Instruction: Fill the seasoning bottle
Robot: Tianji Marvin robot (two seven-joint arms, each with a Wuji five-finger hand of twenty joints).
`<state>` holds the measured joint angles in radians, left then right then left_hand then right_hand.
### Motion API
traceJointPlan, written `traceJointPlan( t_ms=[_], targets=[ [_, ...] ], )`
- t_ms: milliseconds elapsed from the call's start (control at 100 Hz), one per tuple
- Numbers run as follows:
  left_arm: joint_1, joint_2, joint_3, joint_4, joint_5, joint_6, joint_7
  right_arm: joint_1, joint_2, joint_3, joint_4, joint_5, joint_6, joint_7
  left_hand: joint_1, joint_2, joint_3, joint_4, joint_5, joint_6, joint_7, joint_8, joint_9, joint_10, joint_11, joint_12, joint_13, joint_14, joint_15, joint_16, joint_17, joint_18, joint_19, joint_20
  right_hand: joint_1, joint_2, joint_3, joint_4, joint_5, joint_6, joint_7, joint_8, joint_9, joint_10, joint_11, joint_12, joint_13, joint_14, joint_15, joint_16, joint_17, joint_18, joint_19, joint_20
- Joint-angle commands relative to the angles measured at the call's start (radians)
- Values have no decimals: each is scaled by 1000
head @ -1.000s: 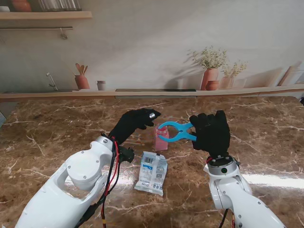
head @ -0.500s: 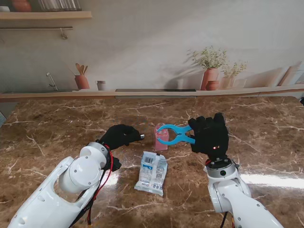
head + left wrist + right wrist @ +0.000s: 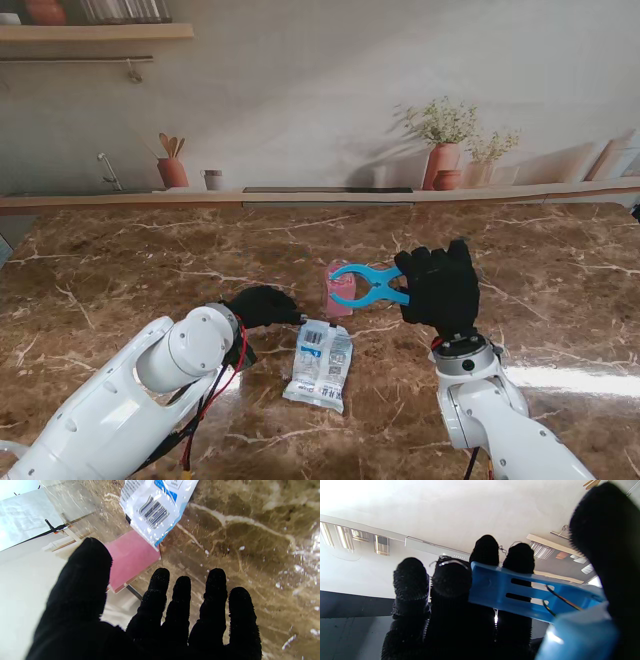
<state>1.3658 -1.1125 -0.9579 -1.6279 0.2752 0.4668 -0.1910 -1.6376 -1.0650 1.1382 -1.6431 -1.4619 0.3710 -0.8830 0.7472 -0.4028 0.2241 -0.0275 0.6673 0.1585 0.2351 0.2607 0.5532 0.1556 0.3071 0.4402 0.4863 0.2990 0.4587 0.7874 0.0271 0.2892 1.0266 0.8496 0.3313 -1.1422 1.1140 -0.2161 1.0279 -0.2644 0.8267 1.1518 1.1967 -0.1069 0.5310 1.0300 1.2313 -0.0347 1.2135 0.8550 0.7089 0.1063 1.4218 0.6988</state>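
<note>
Right robot hand is up off the tabletop, grasping the blue clip. In the right wrist view its fingers wrap one blue handle and the thumb sits against the other side; that camera points at wall and ceiling, no tabletop in it. From the stand view the clip's ring-shaped end points to my left and overlaps the pink bottle. Can't tell if it touches the bottle or just hangs in front of it.

Left robot hand is low over the tabletop, just left of the seasoning packet. Left wrist view shows it released: fingers extended and apart, thumb off to one side, nothing in the palm. From the stand view there may be something small and light at its fingertips; too small to make out.

Pink bottle stands near the middle of the tabletop, between the two hands and farther from me than the packet. Packet lies flat, white and blue with a barcode showing, its far end close to the bottle. In the left wrist view packet corner and bottle overlap; contact unclear.
</note>
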Motion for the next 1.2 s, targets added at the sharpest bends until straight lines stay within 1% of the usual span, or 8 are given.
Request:
traceJointPlan(
  t_ms=[0, 390, 510, 570, 660, 840, 1140, 1190],
  targets=[
    [-9, -15, 17, 30, -4, 11, -3, -3, -1, -2, 7, 4, 2, 12, -31, -23, -25, -18, -13, -20, 30, 27, -26, -26, 27, 31, -37, -27, 16, 34, -16, -24, -13, 23, 104, 91, 75, 42, 189, -142, 357, 152, 221, -121, 578, 94, 30, -74, -1, 24, -7, 14, 17, 26],
    [-77, -77, 107, 185, -97, -23, 107, -8, 0, -2, 5, 6, -5, 29, -9, -47, 7, -20, 31, -114, 123, 82, 8, -48, 55, 89, -25, -28, 60, 102, -26, -26, -7, 62, 103, 96, 74, 42, 188, -142, 356, 157, 217, -120, 576, 96, 25, -74, -7, 27, -11, 14, 11, 27],
    [-88, -87, 119, 204, -112, -34, 123, -11, 1, 0, 4, 5, -6, 34, -41, -122, 257, -53, 101, -154, 255, 154, 73, -60, 83, 107, -19, -31, 58, 108, -34, -32, -20, 72, 101, 102, 73, 42, 186, -142, 356, 158, 215, -120, 574, 95, 23, -74, -10, 28, -13, 13, 9, 28],
    [-93, -91, 128, 216, -104, -48, 136, -14, 1, 2, 2, 4, -5, 40, -20, -161, 307, -78, 121, -180, 298, 174, 108, -70, 100, 115, -3, -36, 70, 114, -35, -33, -14, 79, 101, 108, 71, 42, 185, -142, 356, 159, 214, -120, 574, 95, 21, -73, -12, 28, -15, 13, 6, 28],
    [-100, -99, 140, 235, -96, -71, 161, -15, 1, 3, 0, 1, -3, 47, 41, -224, 325, -128, 146, -219, 366, 190, 175, -82, 137, 135, 31, -40, 89, 126, -44, -34, -21, 87, 101, 110, 69, 43, 184, -142, 356, 161, 212, -119, 573, 95, 20, -73, -13, 28, -17, 14, 4, 28],
    [-122, -88, 170, 244, -78, -97, 122, -14, 2, 2, -1, 1, -6, 49, 67, -284, 325, -131, 139, -247, 488, 223, 236, -106, 158, 149, 61, -51, 90, 126, -58, -37, -46, 86, 102, 111, 67, 43, 184, -142, 356, 163, 211, -119, 572, 95, 18, -72, -15, 29, -18, 14, 2, 29],
    [-164, -61, 240, 250, 44, -144, 75, -10, 1, 1, 5, 4, -5, 46, 58, -343, 443, -156, 11, -344, 736, 619, 325, -148, 186, 144, 151, -75, 121, 137, -31, -38, -49, 97, 103, 120, 64, 44, 180, -140, 356, 167, 206, -118, 569, 94, 12, -72, -21, 29, -23, 13, -3, 30],
    [-168, -63, 250, 258, 58, -154, 85, -10, 1, 1, 5, 5, -5, 46, 63, -345, 452, -162, 27, -358, 774, 678, 379, -164, 195, 323, 187, -75, 158, 167, -11, -32, -20, 108, 103, 122, 64, 44, 180, -140, 357, 168, 205, -118, 569, 93, 11, -72, -22, 28, -23, 12, -4, 31]
  ],
)
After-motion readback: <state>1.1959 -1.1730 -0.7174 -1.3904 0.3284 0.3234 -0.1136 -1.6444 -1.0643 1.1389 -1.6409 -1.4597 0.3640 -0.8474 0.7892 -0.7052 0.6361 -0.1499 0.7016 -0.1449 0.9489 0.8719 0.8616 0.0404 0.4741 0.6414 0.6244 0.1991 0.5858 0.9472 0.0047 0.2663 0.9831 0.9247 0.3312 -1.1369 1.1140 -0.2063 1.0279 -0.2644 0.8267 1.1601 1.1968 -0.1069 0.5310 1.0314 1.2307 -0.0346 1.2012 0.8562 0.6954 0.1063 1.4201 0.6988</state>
